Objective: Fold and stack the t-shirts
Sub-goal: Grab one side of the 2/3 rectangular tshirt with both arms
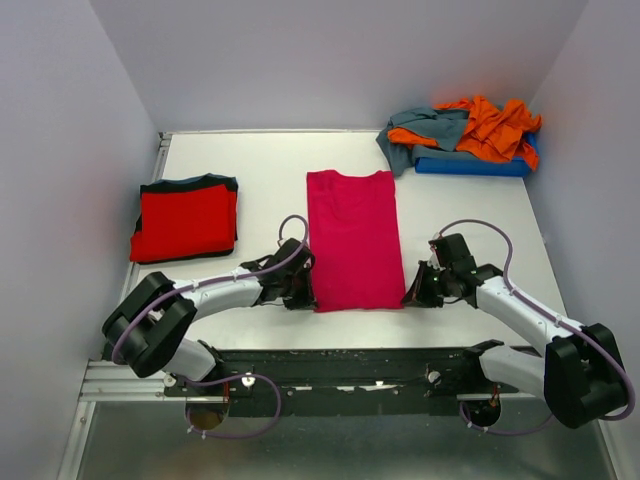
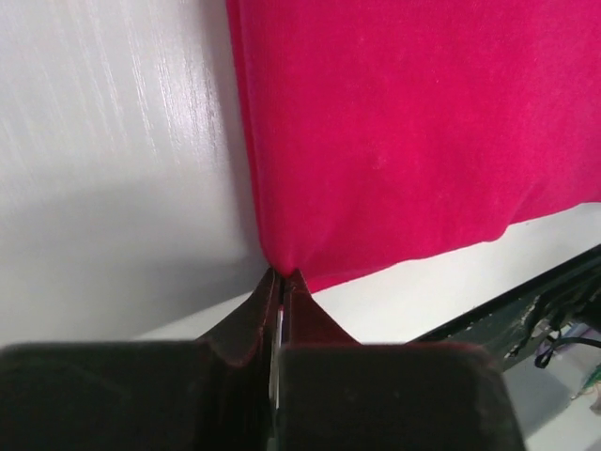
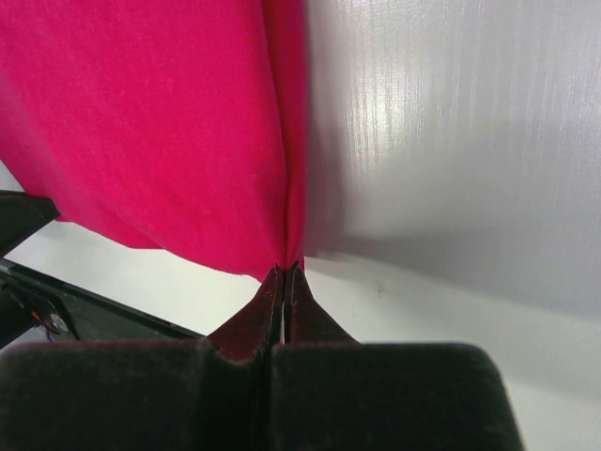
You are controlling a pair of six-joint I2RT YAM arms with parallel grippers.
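A magenta-pink t-shirt [image 1: 351, 240] lies flat in a long folded strip at the table's middle. My left gripper [image 1: 307, 283] is shut on its near left corner, seen in the left wrist view [image 2: 282, 274]. My right gripper [image 1: 410, 290] is shut on its near right corner, seen in the right wrist view [image 3: 285, 266]. The pink cloth fills part of both wrist views [image 2: 413, 122] [image 3: 150, 122]. A folded bright red t-shirt [image 1: 186, 220] lies at the left on a dark one. Orange [image 1: 492, 128] and grey-teal [image 1: 425, 130] t-shirts lie crumpled at the back right.
A blue plastic tray [image 1: 470, 165] sits under the crumpled shirts at the back right corner. The white table [image 1: 260, 170] has walls on three sides. A black rail [image 1: 350, 362] runs along the near edge between the arm bases.
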